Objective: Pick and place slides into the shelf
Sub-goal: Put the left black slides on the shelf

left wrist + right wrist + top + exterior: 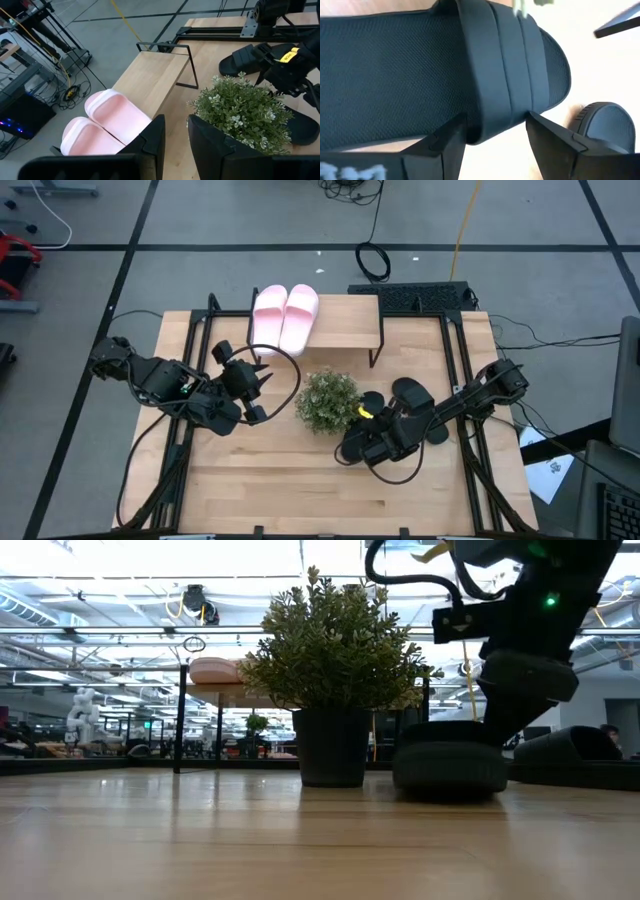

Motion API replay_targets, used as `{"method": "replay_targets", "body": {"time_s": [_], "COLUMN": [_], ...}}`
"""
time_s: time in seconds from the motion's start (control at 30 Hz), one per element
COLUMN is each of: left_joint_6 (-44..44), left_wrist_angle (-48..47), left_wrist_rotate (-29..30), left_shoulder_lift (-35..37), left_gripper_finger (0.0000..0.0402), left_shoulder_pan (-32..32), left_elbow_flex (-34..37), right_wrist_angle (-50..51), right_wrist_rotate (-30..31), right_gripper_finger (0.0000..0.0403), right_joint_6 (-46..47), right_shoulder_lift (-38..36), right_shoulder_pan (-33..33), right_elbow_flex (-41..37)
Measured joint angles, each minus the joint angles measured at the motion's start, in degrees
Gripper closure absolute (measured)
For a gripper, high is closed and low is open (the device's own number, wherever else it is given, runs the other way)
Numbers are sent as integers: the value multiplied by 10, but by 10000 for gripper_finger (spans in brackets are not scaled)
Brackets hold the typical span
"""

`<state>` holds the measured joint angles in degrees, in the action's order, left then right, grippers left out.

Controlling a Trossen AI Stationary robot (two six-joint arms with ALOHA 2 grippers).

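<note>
Beside the plant (327, 401), the right end effector (495, 132) straddles 1 unbranded black slide's (395, 75) strap, fingers apart.

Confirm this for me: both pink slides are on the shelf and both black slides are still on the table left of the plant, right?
Not quite. The black slides lie right of the plant, not left, as the high view shows. The rest holds: both pink slides sit on the shelf, and the black ones are on the table, with the right gripper straddling one's strap.
</note>
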<state>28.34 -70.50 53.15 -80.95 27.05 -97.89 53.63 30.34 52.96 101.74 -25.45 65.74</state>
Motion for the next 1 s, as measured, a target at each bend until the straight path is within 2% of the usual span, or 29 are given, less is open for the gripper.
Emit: {"method": "replay_targets", "body": {"time_s": [0.27, 0.57, 0.9, 1.0], "left_joint_6": [0, 2, 0, 0], "left_wrist_angle": [1, 1, 1, 1], "left_wrist_rotate": [0, 0, 0, 0], "left_shoulder_lift": [0, 0, 0, 0], "left_gripper_finger": [316, 316, 316, 316], "left_shoulder_pan": [0, 0, 0, 0], "left_elbow_flex": [0, 0, 0, 0], "right_wrist_angle": [-2, -42, -93, -91], "right_wrist_rotate": [24, 29, 30, 12], "right_gripper_finger": [217, 301, 387, 397], "right_joint_6": [3, -29, -12, -15], "right_shoulder_lift": [0, 0, -1, -4], "right_shoulder_pan": [3, 19, 21, 21], "right_elbow_flex": [-4, -9, -38, -38]}}
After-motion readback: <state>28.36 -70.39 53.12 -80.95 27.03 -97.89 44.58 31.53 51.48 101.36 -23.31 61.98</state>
